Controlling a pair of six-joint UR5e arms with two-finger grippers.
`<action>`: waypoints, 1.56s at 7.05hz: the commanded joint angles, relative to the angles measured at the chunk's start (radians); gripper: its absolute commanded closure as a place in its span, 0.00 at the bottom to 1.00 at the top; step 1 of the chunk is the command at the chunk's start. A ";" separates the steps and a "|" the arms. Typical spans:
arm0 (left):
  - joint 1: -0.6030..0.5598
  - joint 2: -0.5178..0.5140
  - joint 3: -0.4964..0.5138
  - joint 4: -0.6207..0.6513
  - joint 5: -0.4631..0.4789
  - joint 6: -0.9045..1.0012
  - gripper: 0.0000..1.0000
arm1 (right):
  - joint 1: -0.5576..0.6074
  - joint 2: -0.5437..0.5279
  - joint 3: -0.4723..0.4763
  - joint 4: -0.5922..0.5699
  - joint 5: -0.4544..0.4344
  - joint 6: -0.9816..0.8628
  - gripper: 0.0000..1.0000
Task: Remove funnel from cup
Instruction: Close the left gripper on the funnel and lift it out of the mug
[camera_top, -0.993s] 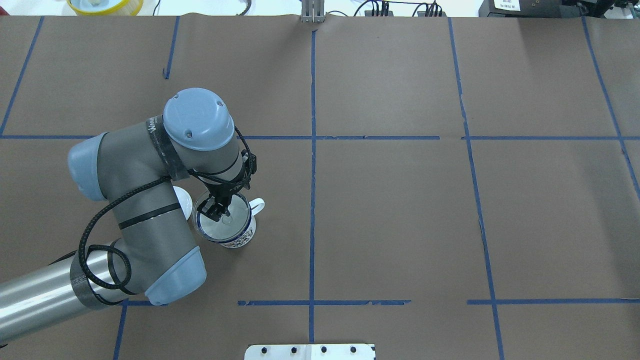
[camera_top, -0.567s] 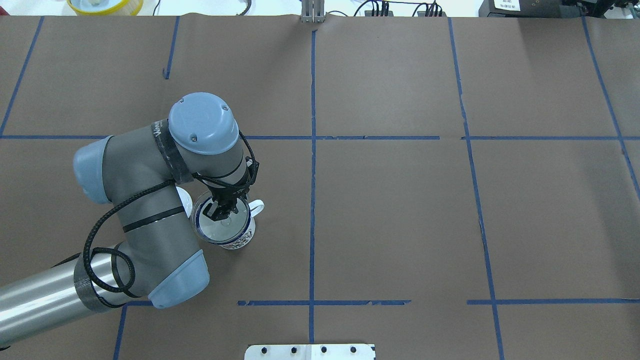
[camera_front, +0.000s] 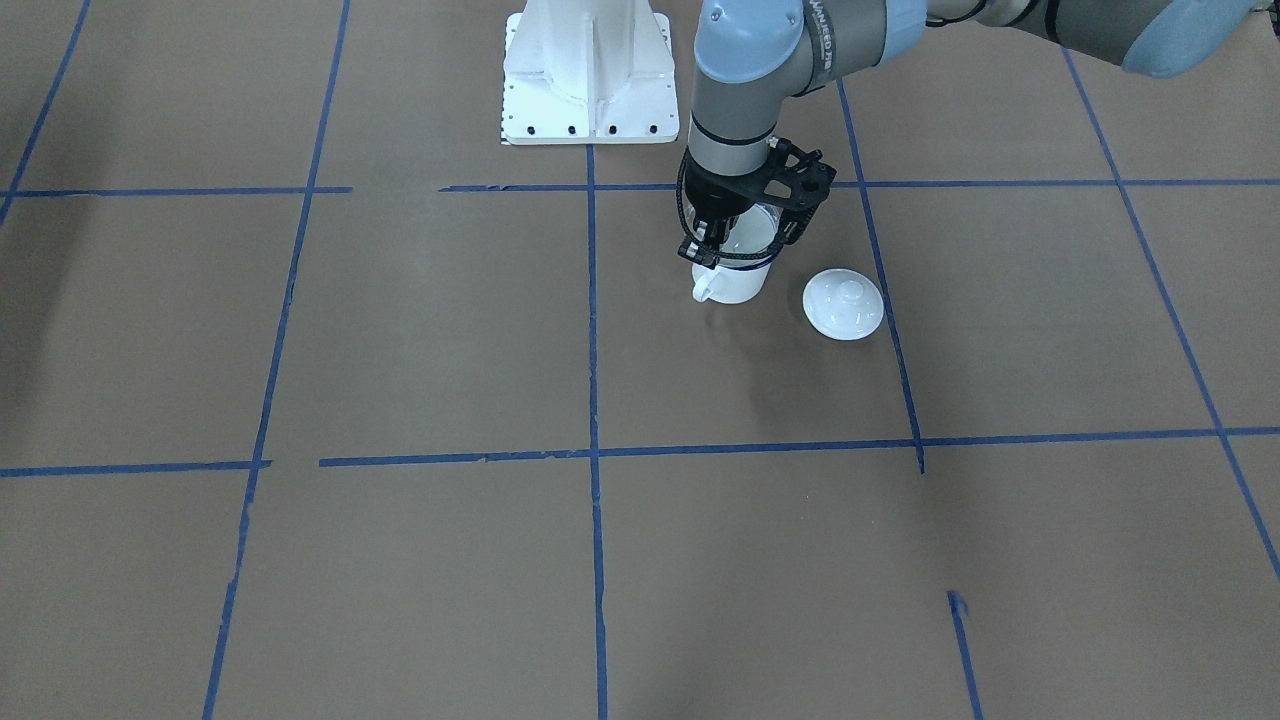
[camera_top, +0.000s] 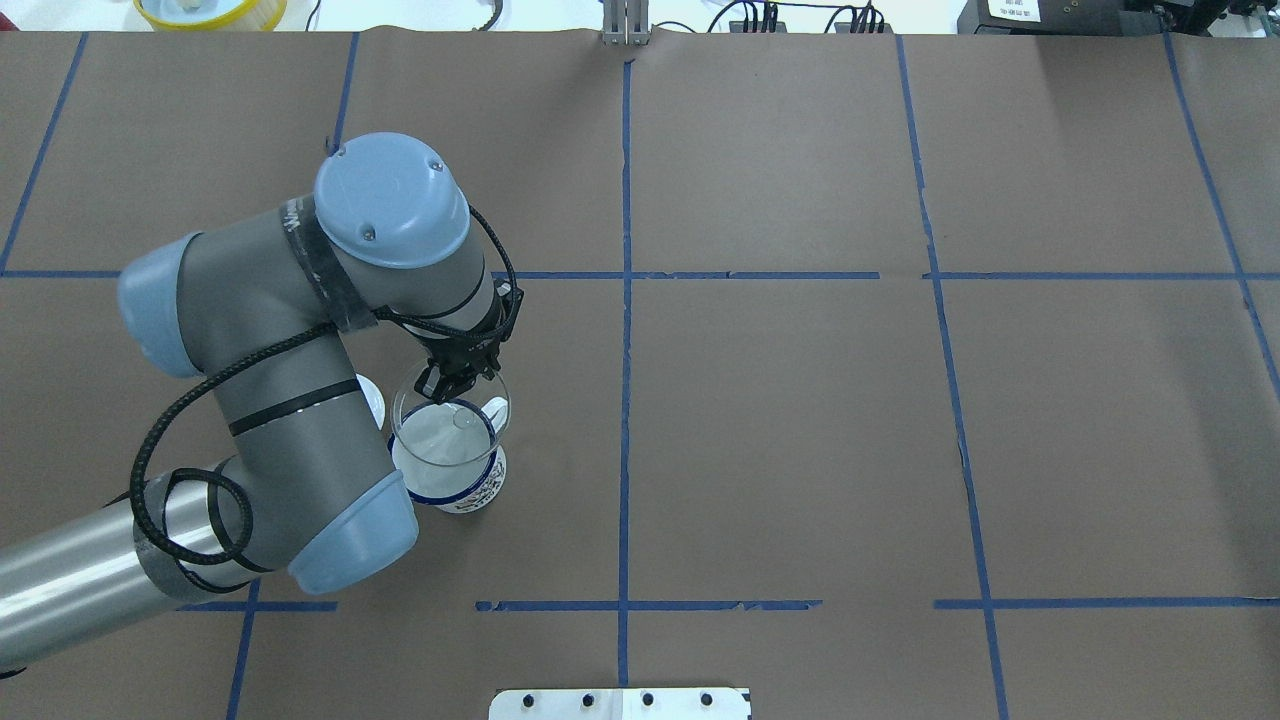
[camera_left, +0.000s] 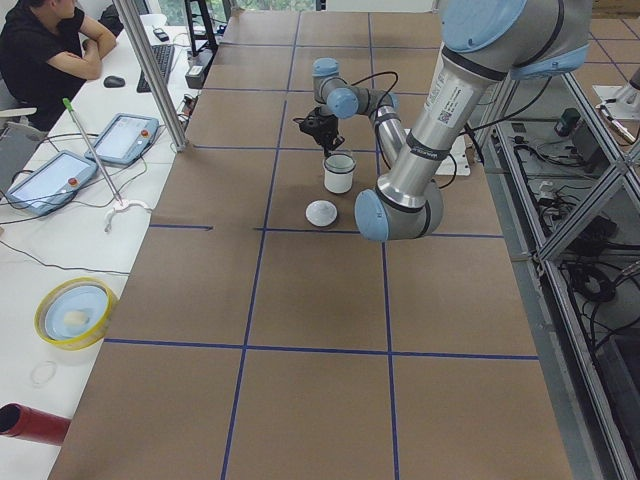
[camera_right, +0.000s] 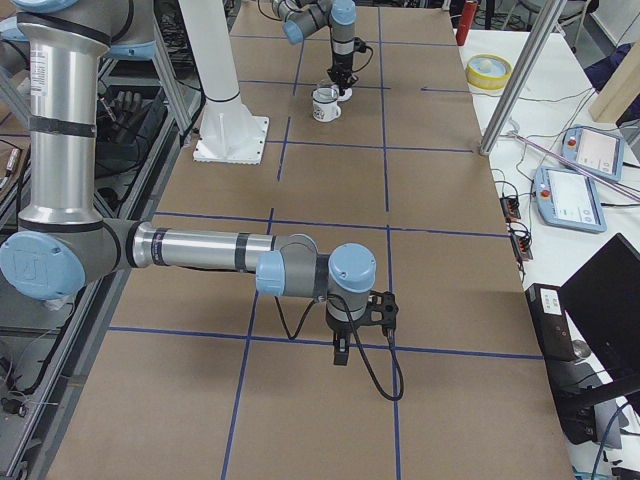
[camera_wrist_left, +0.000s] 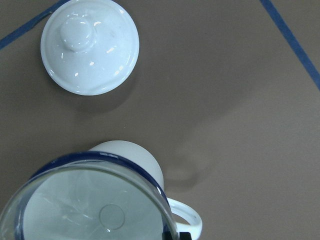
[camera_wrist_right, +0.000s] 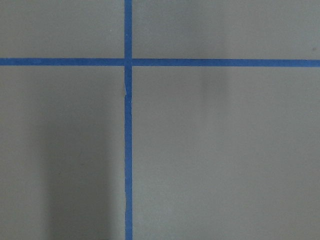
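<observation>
1. The funnel (camera_top: 440, 440) is gripped at its far rim by the closed jaws of the left gripper (camera_top: 441, 387).
2. It is held just above the mouth of the cup (camera_top: 480, 492).
3. A white lid (camera_front: 843, 304) is seen beside the cup.
4. The jaw state of the right gripper (camera_right: 340, 352) is open.

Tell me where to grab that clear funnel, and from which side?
The thin wide rim, from straight above, one finger inside and one outside. The funnel stands mouth-up over the cup with its spout pointing down, so the rim is the only exposed edge. The left hand pinches it that way.
</observation>
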 joint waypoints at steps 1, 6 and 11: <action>-0.064 -0.034 -0.053 0.016 0.058 -0.005 1.00 | 0.000 0.000 0.000 0.000 0.000 0.000 0.00; -0.276 0.154 0.072 -0.728 0.133 -0.014 1.00 | 0.000 0.000 -0.001 0.000 0.000 0.000 0.00; -0.230 0.136 0.654 -1.525 0.397 -0.106 1.00 | 0.000 0.000 0.000 0.000 0.000 0.000 0.00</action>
